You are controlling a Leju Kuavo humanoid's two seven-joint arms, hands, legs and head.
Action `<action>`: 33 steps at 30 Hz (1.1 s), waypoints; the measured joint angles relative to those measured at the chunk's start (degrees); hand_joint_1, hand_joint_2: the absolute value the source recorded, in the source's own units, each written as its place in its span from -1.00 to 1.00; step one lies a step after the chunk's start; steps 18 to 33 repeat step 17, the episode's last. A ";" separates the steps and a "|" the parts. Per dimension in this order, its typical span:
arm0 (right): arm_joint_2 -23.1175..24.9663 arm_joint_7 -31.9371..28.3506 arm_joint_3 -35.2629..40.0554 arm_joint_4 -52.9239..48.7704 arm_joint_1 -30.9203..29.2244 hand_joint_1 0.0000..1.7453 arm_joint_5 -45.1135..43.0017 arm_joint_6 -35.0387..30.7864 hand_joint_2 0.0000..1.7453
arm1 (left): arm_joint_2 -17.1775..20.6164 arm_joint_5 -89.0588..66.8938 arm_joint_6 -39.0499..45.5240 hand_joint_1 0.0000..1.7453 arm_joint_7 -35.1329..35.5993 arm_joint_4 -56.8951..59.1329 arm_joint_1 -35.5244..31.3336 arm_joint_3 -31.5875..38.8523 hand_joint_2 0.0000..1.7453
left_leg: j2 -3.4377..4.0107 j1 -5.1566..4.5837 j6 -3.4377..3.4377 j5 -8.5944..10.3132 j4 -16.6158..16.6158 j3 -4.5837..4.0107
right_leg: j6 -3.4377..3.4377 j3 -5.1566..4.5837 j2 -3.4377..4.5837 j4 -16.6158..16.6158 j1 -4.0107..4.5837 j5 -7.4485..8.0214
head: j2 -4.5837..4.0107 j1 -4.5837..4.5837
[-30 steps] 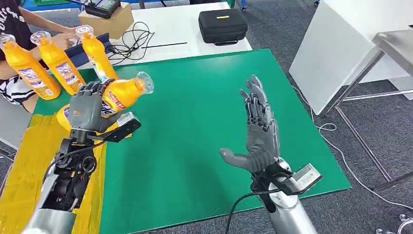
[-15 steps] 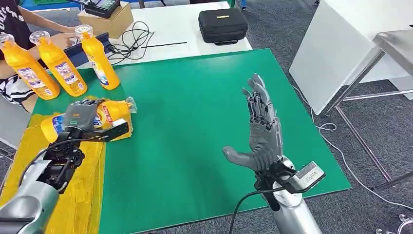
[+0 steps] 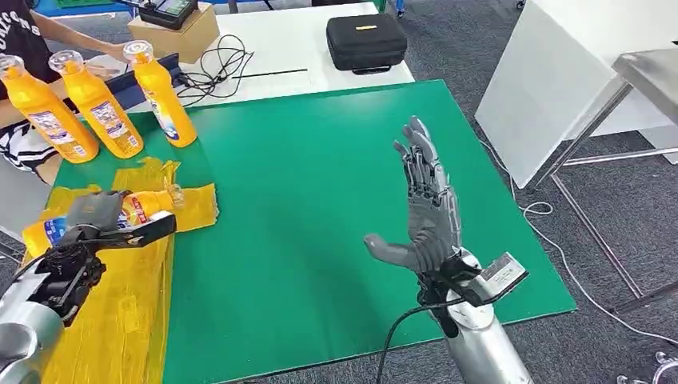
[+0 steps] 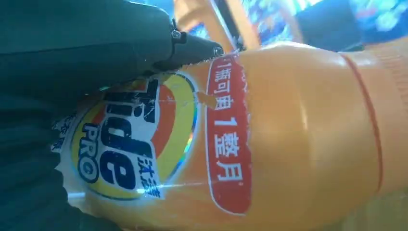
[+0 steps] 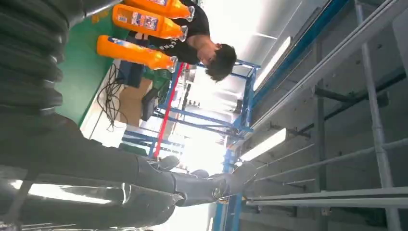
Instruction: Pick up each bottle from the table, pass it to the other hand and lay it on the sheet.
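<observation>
Lower and further to my left than half a second ago, my left hand [image 3: 96, 212] now sits over the yellow sheet [image 3: 120, 320], and the orange detergent bottle [image 3: 144, 210] it carried lies on its side there instead of raised over the green mat [image 3: 320, 184]. My left fingers are opening around the bottle's middle; its clear cap points toward the mat and its base toward the table's left edge. Whether the bottle's full weight rests on the sheet, I cannot tell.

Left wrist view: bottle body [image 4: 298, 125] close up, a "Tide PRO" label and a red band with Chinese characters, my dark fingers [image 4: 72, 48] at the label side.

My right hand [image 3: 428, 212] holds almost the same place as before: upright above the mat, palm turned toward my left, fingers spread, thumb out, nothing in it.

Three more orange bottles [image 3: 100, 108] stand upright in a row at the mat's far left corner, well apart from the lying one. The right wrist view shows them [image 5: 139, 21] too, with a person [image 5: 211, 53] beyond.

Behind the mat: a white table [image 3: 280, 48] with a black zip case [image 3: 365, 40], a cardboard box [image 3: 180, 32] and loose black cables [image 3: 220, 68].
</observation>
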 measured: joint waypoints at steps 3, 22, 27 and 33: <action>-0.02 -0.35 0.15 0.35 0.39 -1.00 0.07 0.00 1.00 | 0.52 1.62 -0.15 -1.00 -1.53 0.64 0.25 1.27 1.00 | -0.03 0.00 0.00 0.00 0.00 0.00 | 0.00 0.00 -0.02 0.00 0.00 -0.01 | 0.00 0.00; 0.13 0.74 1.05 3.32 -2.88 -1.00 0.07 0.00 1.00 | -1.55 4.62 0.11 -1.00 -7.56 1.16 0.26 4.68 1.00 | -0.04 0.00 -0.02 0.02 0.01 0.01 | 0.00 0.01 -0.01 0.00 0.00 0.00 | 0.00 0.00; 0.13 0.74 1.05 3.32 -2.88 -1.00 0.07 0.00 1.00 | -1.55 4.62 0.11 -1.00 -7.56 1.16 0.26 4.68 1.00 | -0.04 0.00 -0.02 0.02 0.01 0.01 | 0.00 0.01 -0.01 0.00 0.00 0.00 | 0.00 0.00; 0.13 0.74 1.05 3.32 -2.88 -1.00 0.07 0.00 1.00 | -1.55 4.62 0.11 -1.00 -7.56 1.16 0.26 4.68 1.00 | -0.04 0.00 -0.02 0.02 0.01 0.01 | 0.00 0.01 -0.01 0.00 0.00 0.00 | 0.00 0.00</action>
